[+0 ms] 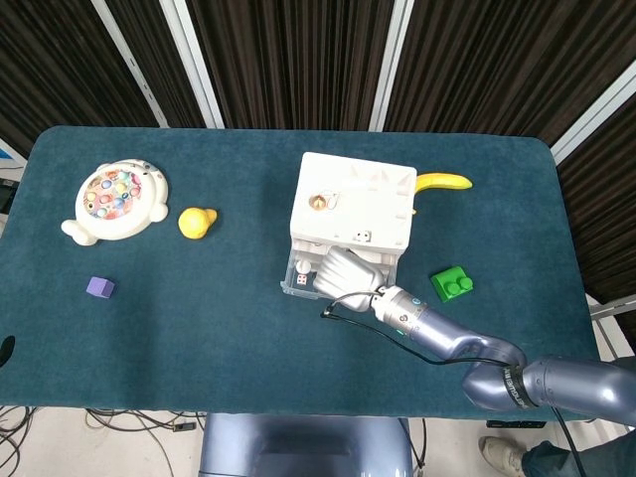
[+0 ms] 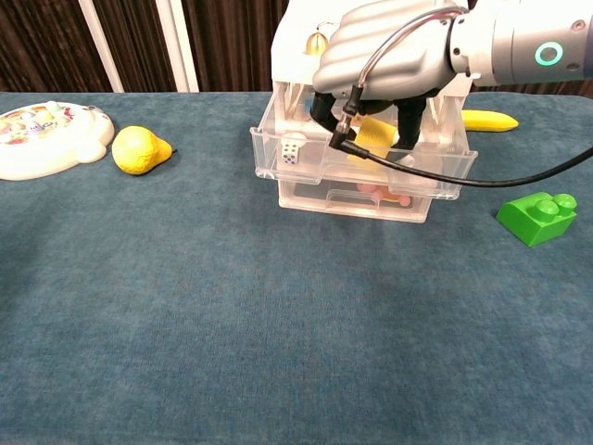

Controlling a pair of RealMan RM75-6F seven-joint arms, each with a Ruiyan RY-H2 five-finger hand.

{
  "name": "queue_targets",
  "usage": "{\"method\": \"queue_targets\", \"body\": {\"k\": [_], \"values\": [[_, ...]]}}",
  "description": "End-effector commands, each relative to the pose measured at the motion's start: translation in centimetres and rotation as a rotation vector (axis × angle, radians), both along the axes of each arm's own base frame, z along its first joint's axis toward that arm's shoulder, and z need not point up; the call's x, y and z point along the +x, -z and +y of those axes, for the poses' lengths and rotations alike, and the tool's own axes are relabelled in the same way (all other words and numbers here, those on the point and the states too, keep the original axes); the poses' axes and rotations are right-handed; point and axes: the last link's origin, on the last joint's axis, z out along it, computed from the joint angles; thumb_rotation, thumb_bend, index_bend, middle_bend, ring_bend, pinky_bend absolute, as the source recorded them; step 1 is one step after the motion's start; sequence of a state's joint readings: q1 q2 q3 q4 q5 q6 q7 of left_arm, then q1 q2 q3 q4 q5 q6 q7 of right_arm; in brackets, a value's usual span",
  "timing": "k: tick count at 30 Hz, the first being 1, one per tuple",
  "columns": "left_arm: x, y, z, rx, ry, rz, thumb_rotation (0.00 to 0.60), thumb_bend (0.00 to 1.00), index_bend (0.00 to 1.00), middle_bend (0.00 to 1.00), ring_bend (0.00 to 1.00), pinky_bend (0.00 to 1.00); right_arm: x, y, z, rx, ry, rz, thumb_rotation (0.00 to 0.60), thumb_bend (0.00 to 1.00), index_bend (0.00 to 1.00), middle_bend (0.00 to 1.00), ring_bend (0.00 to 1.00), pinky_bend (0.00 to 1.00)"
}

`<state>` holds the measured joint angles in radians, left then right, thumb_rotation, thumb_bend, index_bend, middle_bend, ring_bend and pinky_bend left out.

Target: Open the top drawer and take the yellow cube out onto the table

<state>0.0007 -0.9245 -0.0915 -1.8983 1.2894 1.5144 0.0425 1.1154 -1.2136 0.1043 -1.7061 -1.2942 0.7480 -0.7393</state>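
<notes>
One broad bench (image 1: 199, 328) under dark teal cloth carries it all, and the white plastic drawer cabinet (image 1: 353, 209) is the landmark. Its clear top drawer (image 2: 445, 167) stands pulled out toward the robot. The silver right hand (image 2: 389, 56) hangs over that open drawer, dark fingers (image 2: 408, 120) reaching down inside on either side of the yellow cube (image 2: 372, 137); whether they are clamped on it I cannot tell. The cube sits in the drawer, right of a small white die (image 2: 292, 150). Well left of the cabinet lies the round white fishing-game toy (image 1: 111, 202), with a yellow pear-shaped toy (image 1: 196, 222) between the two. Behind the cabinet's right corner is a yellow banana (image 1: 443, 182). Right of the drawer, a green building brick (image 1: 452, 285). Far left front, a small purple cube (image 1: 99, 287).
</notes>
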Motion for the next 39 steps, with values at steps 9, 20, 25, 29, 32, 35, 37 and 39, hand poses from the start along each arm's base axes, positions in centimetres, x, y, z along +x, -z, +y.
{"method": "queue_targets", "body": {"k": [9, 20, 25, 29, 32, 35, 37, 39], "values": [[0.0, 0.0, 0.0, 0.0, -0.001, -0.001, 0.6, 0.3, 0.06, 0.0, 0.0, 0.0, 0.7, -4.4, -1.0, -0.033, 0.108, -0.166, 0.6, 0.23, 0.57, 1.0, 1.0, 1.0], [0.1, 0.0, 0.0, -0.003, 0.001, -0.006, 0.6, 0.3, 0.06, 0.0, 0.0, 0.0, -1.7, -10.5, -0.9, -0.079, 0.215, -0.323, 0.6, 0.21, 0.57, 1.0, 1.0, 1.0], [0.1, 0.0, -0.1, -0.005, 0.003, -0.011, 0.6, 0.3, 0.06, 0.0, 0.0, 0.0, -3.4, -12.6, -0.6, -0.119, 0.241, -0.35, 0.6, 0.21, 0.57, 1.0, 1.0, 1.0], [0.2, 0.0, -0.1, -0.001, 0.003, -0.013, 0.6, 0.3, 0.06, 0.0, 0.0, 0.0, -5.7, -13.6, -0.3, -0.147, 0.283, -0.322, 0.6, 0.21, 0.57, 1.0, 1.0, 1.0], [0.3, 0.0, -0.1, -0.001, 0.004, -0.012, 0.6, 0.3, 0.06, 0.0, 0.0, 0.0, -7.6, -13.6, 0.0, -0.15, 0.323, -0.28, 0.6, 0.21, 0.57, 1.0, 1.0, 1.0], [0.4, 0.1, -0.1, -0.005, 0.006, -0.009, 0.6, 0.3, 0.06, 0.0, 0.0, 0.0, -9.7, -13.2, 0.3, -0.153, 0.359, -0.224, 0.6, 0.21, 0.57, 1.0, 1.0, 1.0], [0.4, 0.2, -0.1, -0.005, 0.006, -0.007, 0.6, 0.3, 0.06, 0.0, 0.0, 0.0, -10.7, -13.0, 0.4, -0.159, 0.375, -0.191, 0.6, 0.21, 0.57, 1.0, 1.0, 1.0], [0.4, 0.2, 0.0, -0.004, 0.006, -0.005, 0.6, 0.3, 0.06, 0.0, 0.0, 0.0, -11.9, -12.8, 0.4, -0.171, 0.394, -0.151, 0.6, 0.21, 0.57, 1.0, 1.0, 1.0]]}}
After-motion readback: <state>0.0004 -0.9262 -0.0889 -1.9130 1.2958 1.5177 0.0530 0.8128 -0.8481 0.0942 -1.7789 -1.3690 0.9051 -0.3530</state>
